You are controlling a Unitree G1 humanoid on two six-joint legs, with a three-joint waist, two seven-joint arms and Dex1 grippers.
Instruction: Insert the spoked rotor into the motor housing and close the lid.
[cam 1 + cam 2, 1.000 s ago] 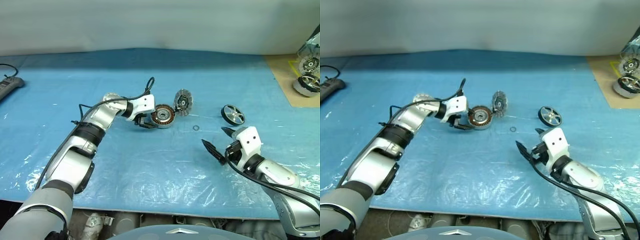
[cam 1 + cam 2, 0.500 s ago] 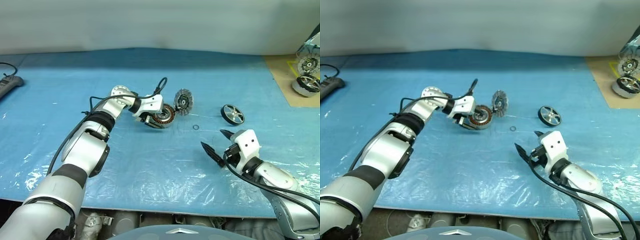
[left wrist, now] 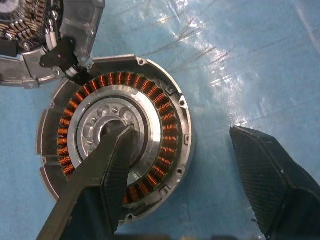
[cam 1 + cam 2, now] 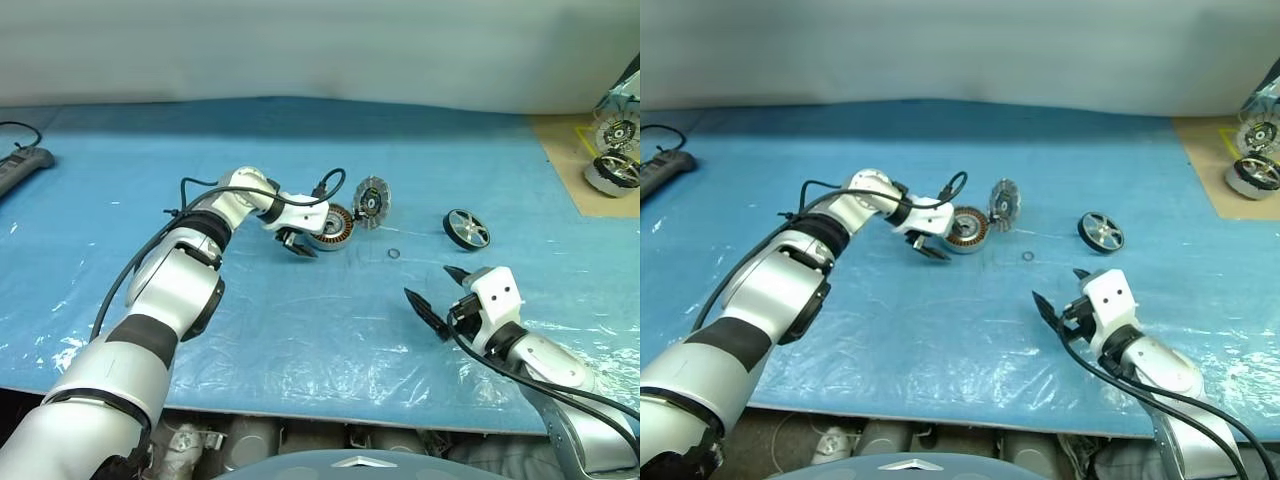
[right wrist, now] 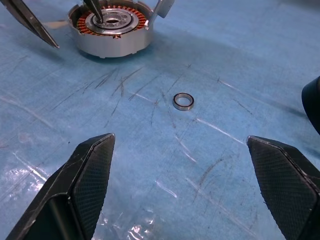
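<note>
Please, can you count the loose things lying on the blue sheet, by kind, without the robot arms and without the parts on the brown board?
Motor housing with its open lid: 1
Spoked rotor: 1
Small metal ring: 1
Power strip: 1
Total: 4

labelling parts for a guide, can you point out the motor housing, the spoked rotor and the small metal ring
motor housing [image 3: 114,150]: left wrist view, on its silver hub.
spoked rotor [image 4: 466,229]: left eye view, on its central hub.
small metal ring [image 5: 183,101]: right wrist view, on the ring's rim.
</note>
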